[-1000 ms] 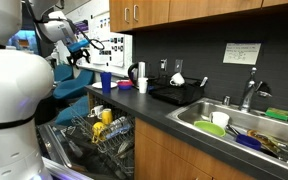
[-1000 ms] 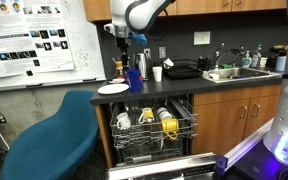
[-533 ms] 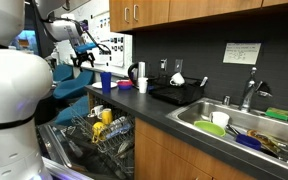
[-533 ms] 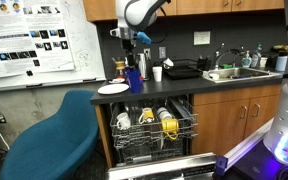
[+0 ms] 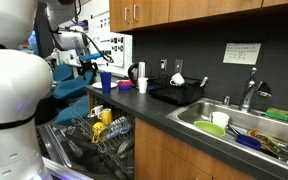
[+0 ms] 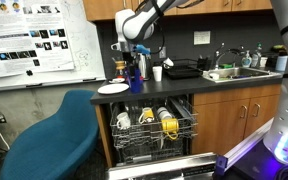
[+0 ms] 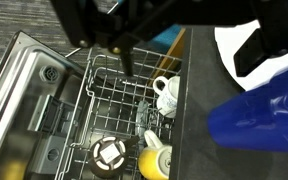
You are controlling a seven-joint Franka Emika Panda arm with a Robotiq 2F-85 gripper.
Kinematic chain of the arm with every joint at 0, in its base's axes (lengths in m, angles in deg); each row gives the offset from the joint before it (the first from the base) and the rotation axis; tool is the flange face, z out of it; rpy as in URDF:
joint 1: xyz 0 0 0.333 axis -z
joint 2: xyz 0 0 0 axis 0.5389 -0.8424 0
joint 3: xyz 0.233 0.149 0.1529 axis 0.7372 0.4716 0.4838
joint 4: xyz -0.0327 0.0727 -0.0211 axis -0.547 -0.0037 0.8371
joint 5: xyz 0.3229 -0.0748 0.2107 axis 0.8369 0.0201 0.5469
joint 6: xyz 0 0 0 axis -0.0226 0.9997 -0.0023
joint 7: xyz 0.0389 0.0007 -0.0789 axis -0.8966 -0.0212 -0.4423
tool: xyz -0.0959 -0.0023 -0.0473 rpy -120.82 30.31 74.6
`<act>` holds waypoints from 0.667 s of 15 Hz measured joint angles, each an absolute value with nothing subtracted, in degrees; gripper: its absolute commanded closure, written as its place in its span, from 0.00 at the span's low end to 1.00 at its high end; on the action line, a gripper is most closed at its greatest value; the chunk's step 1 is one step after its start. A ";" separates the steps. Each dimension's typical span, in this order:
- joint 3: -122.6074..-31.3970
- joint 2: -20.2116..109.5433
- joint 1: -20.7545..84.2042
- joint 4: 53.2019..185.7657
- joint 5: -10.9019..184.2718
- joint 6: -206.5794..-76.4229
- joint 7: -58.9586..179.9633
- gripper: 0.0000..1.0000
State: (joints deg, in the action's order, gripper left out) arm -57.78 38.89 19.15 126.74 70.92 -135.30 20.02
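Note:
My gripper hangs over the left end of the counter, just above and beside a tall blue cup. It also shows in an exterior view, above a white plate and the blue cup. In the wrist view the gripper comes in from the top with its dark fingers wide apart and nothing between them. Below it lie the counter edge, the white plate and the blue cup.
The open dishwasher's rack is pulled out under the counter and holds white mugs and a yellow cup. A white cup, a black dish rack and a full sink lie along the counter. A blue chair stands nearby.
The gripper has come down and moved closer to the blue cup and the plate at the counter's end. Nothing else has moved.

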 measured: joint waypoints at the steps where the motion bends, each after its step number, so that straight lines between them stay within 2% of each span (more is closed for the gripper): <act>1: -57.78 38.39 19.14 126.17 70.91 -134.89 19.53 0.00; 10: -57.82 39.05 19.16 124.66 70.78 -133.33 17.53 0.00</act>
State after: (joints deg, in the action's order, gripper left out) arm -57.82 39.05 19.16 124.66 70.78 -133.33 17.53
